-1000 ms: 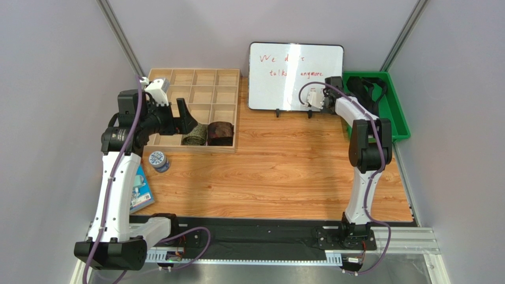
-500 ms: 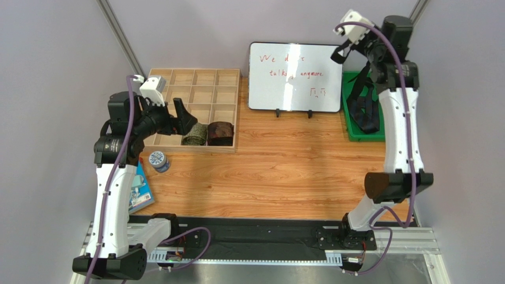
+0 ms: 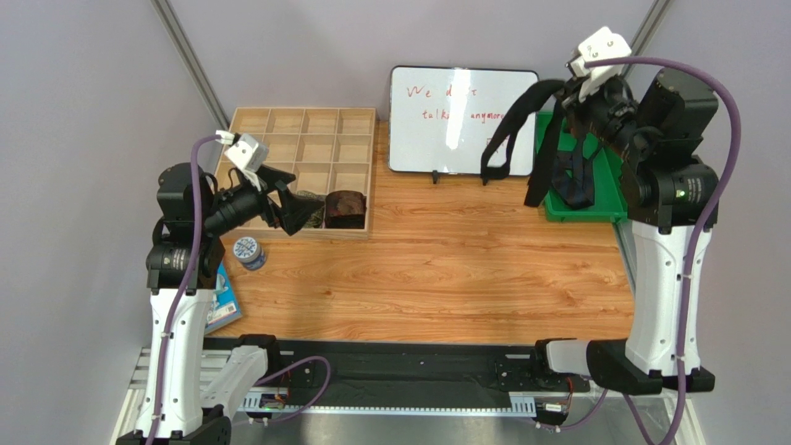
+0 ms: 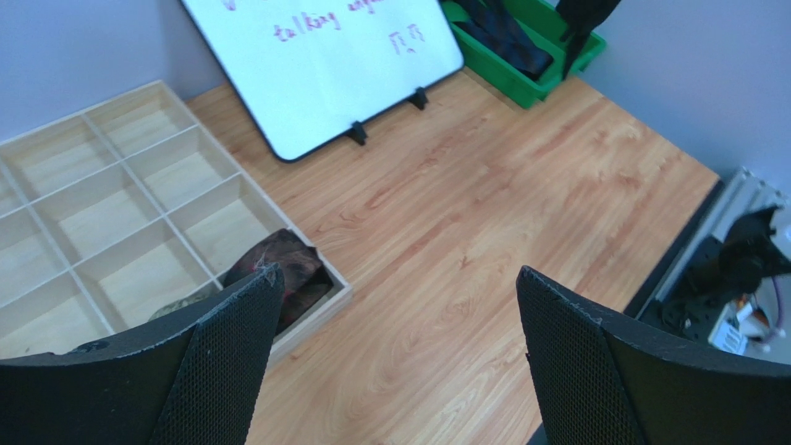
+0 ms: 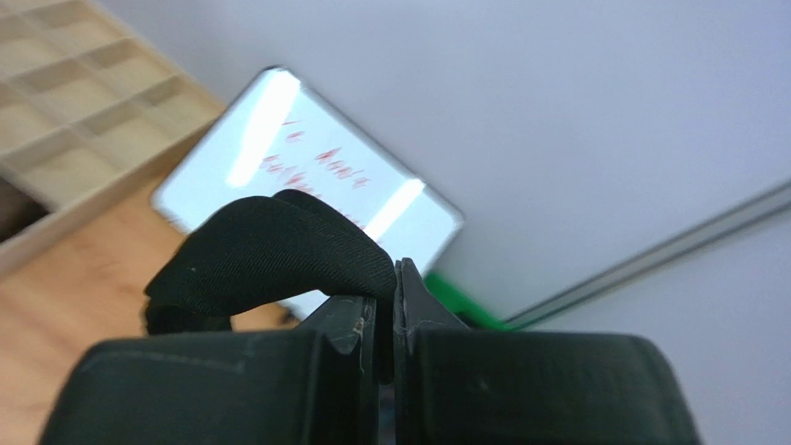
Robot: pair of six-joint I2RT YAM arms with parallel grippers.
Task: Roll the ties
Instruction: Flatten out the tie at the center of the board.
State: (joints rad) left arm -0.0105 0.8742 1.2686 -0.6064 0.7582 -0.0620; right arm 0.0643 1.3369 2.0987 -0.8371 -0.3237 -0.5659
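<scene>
My right gripper (image 3: 568, 93) is raised high over the green bin (image 3: 608, 190) and is shut on a plain black tie (image 3: 495, 159). The tie hangs from it in two strands in front of the whiteboard. In the right wrist view the black fabric (image 5: 269, 250) bulges out of the closed jaws of the gripper (image 5: 395, 287). More black ties (image 3: 577, 181) lie in the bin. My left gripper (image 3: 292, 209) is open and empty above the tray's near edge (image 4: 395, 278). A reddish-brown coil (image 3: 345, 206) and an olive-green coil (image 4: 181, 301) sit in the tray's front compartments.
The wooden compartment tray (image 3: 306, 139) stands at the back left, most of its cells bare. A whiteboard (image 3: 461, 119) with red writing leans at the back centre. A small round jar (image 3: 248, 250) and a blue book (image 3: 220, 297) lie at the left edge.
My right arm has lifted a black tie out of the green bin and swung up and right with it. My left gripper has drawn back and turned toward the table's middle.
</scene>
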